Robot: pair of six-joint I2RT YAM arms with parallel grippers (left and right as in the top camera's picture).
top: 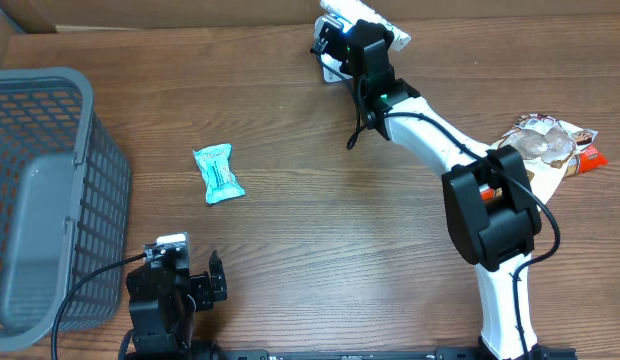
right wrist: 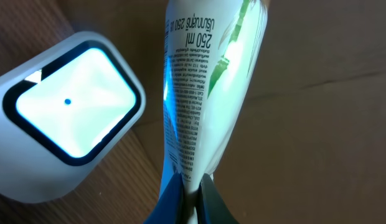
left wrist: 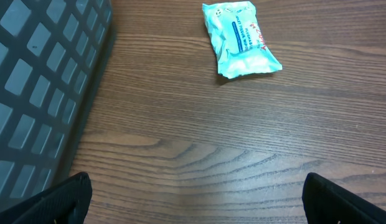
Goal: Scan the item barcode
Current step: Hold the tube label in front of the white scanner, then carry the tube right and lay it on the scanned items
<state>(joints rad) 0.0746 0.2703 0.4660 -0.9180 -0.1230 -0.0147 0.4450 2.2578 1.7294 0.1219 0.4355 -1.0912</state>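
Up close, our right wrist camera gives us the right gripper (right wrist: 192,198) pinched tight on the white-and-green printed squeeze tube (right wrist: 208,81), just beside the white scanner (right wrist: 68,102) with its glowing window. From overhead that's mostly masked by the arm. There we see the left gripper (top: 195,283) spread wide, holding nothing, apart from the teal sachet (top: 218,173).

My left arm (top: 160,295) sits folded low near my base, its jaws spread wide and facing forward. My right arm (top: 430,135) reaches far out, its jaws clamped shut.
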